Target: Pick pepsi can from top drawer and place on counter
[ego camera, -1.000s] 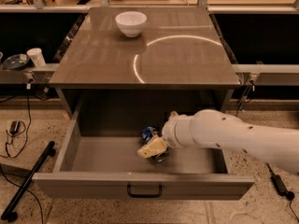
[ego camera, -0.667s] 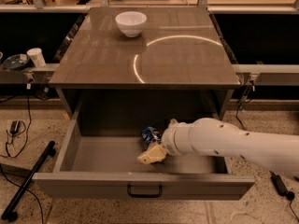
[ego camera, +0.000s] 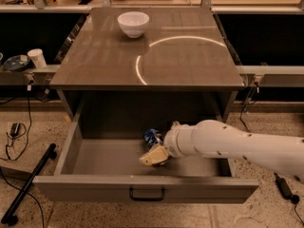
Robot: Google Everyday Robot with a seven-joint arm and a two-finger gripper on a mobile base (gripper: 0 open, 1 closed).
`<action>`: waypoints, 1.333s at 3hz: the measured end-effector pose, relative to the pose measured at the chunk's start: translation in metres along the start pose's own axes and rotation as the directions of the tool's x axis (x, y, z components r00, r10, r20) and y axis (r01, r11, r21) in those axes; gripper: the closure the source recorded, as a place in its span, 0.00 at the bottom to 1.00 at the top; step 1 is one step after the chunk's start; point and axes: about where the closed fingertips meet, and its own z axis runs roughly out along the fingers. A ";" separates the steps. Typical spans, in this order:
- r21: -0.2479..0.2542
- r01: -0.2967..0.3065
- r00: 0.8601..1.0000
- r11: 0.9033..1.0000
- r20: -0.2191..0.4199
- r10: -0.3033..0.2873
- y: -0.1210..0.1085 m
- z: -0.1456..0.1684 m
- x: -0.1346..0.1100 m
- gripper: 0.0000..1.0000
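Observation:
The top drawer [ego camera: 71, 148] is pulled open below the counter [ego camera: 180, 56], with a dark handle [ego camera: 147, 194] on its front panel. The pepsi can [ego camera: 151, 137], blue with white marks, lies on the drawer floor near the middle. My gripper [ego camera: 153, 156] reaches into the drawer from the right on a white arm [ego camera: 237, 144]. Its tan tip sits just in front of and below the can, close to it or touching it. The can's right side is hidden by the wrist.
A white bowl [ego camera: 133, 23] stands at the back of the counter. A white cup [ego camera: 36, 58] and a dark dish [ego camera: 15, 63] sit on the left ledge. A black pole [ego camera: 28, 184] and cables lie on the floor at the left.
The gripper has moved slightly lower and toward the drawer front, and more of the can shows behind it. The can has not visibly moved.

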 end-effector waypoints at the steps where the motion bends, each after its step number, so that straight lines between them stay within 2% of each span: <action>1: 0.002 -0.049 0.999 0.999 0.012 0.049 -0.015 0.019 0.004 0.00; 4: -0.018 -0.083 0.997 0.996 -0.005 0.083 -0.017 0.029 0.014 0.00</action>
